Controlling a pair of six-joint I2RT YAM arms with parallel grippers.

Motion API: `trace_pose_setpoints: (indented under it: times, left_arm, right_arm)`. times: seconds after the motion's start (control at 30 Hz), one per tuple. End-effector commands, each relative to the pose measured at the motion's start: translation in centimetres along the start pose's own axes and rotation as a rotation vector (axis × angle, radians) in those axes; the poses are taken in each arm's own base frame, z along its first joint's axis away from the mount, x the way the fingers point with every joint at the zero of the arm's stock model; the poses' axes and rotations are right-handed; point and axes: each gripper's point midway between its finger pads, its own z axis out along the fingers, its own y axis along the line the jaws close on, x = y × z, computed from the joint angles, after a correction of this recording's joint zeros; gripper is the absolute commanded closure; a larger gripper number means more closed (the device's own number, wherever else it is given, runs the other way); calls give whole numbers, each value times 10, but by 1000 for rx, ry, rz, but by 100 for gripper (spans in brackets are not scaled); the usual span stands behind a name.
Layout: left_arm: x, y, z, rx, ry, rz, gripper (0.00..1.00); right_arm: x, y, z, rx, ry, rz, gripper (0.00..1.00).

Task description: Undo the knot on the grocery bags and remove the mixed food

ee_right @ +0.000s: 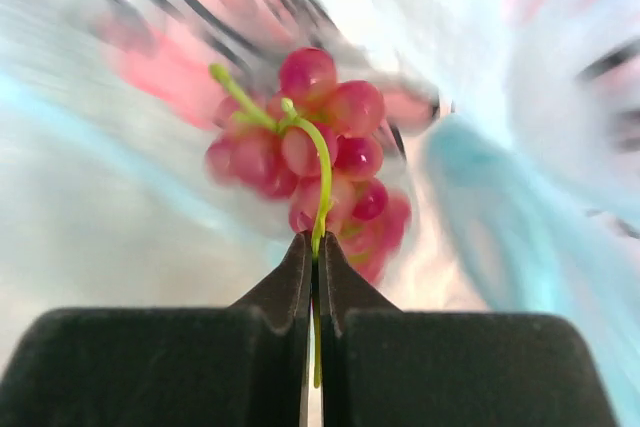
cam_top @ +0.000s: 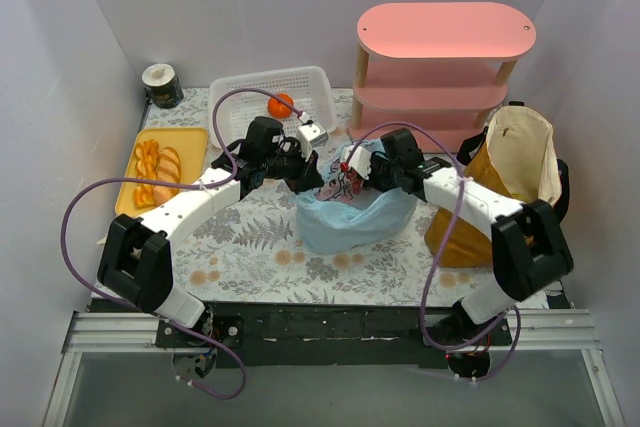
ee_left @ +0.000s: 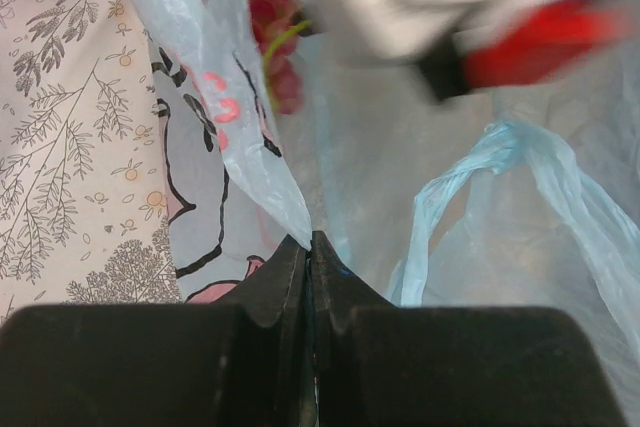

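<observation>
Left gripper [ee_left: 311,245] was clamped on the blue bag [cam_top: 345,219] rim at centre of table [cam_top: 250,247]; right gripper [ee_right: 313,245] was clamped on the stem of the grapes [ee_right: 320,162] at the bag mouth, tote [cam_top: 510,172] at right.

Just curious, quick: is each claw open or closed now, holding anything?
Left gripper: closed, pinching the blue plastic bag.
Right gripper: closed on the stem of the grapes.

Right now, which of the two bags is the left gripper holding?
The pale blue plastic bag at centre; the left gripper pinches its film. The mustard-brown tote stands apart, far right.
</observation>
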Motion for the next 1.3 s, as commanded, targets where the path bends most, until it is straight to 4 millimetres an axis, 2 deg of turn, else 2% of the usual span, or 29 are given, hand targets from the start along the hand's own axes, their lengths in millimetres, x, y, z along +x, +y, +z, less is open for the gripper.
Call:
trace_pose_setpoints:
  times: [0.0, 0.07, 0.13, 0.2, 0.3, 0.4, 0.43, 0.47, 0.5, 0.53, 0.57, 0.6, 0.67, 0.7, 0.77, 0.9, 1.0, 1.1, 1.2, 1.23, 1.27]
  left_arm:
    - [-1, 7, -3, -43, -23, 18, 100]
    - [-1, 13, 0, -69, -27, 3, 100]
    - [1, 17, 3, -78, -21, -1, 100]
    - [3, 19, 5, -85, -13, 1, 100]
    - [6, 23, 4, -102, -2, 11, 100]
    - [7, 24, 2, -101, 14, 44, 100]
    - [10, 22, 1, -93, 34, 41, 92]
    - [-4, 21, -3, -91, 20, 74, 86]
    - [-9, 19, -6, -88, 19, 80, 74]
    - [-11, 17, -10, -88, 32, 77, 48]
    - [-27, 15, -18, -96, 6, 99, 40]
    - [-36, 12, -24, -96, -9, 118, 32]
    - [-44, 3, -34, -80, -21, 154, 17]
    - [-54, -3, -45, -83, -51, 195, 14]
    - [-61, -5, -56, -112, -75, 221, 6]
    - [-64, -12, -71, -126, -82, 277, 3]
    - [-68, -15, -79, -141, -106, 286, 4]
    - [-82, -18, -85, -166, -163, 270, 5]
    - [-94, -30, -90, -127, -204, 293, 20]
    - [-95, -33, -90, -112, -210, 291, 29]
    - [-100, -36, -90, -100, -219, 282, 32]
  right_arm:
    - [-59, 49, -53, -204, -254, 18, 99]
    - [-66, 69, -69, -246, -313, -23, 99]
    - [-62, 88, -77, -274, -330, -36, 99]
    - [-62, 94, -83, -274, -345, -25, 99]
    - [-68, 92, -95, -246, -366, 6, 99]
    - [-88, 74, -114, -177, -415, 24, 99]
    - [-97, 68, -121, -162, -435, 31, 99]
    - [-114, 56, -135, -138, -474, 37, 99]
    - [-124, 50, -143, -132, -495, 38, 99]
    - [-131, 47, -147, -134, -507, 42, 99]
    - [-138, 44, -153, -137, -519, 44, 99]
    - [-153, 34, -166, -113, -553, 39, 99]
    - [-163, 25, -173, -96, -573, 35, 99]
    - [-170, 19, -179, -77, -588, 26, 99]
    - [-174, 9, -178, -50, -584, 29, 99]
    - [-178, -9, -174, 23, -583, 31, 99]
    - [-173, -10, -166, 29, -567, 55, 99]
    - [-171, -13, -164, 48, -559, 97, 99]
    - [-171, -21, -164, 82, -559, 135, 99]
    - [-172, -22, -161, 83, -558, 139, 99]
    - [-170, -24, -159, 93, -552, 144, 99]
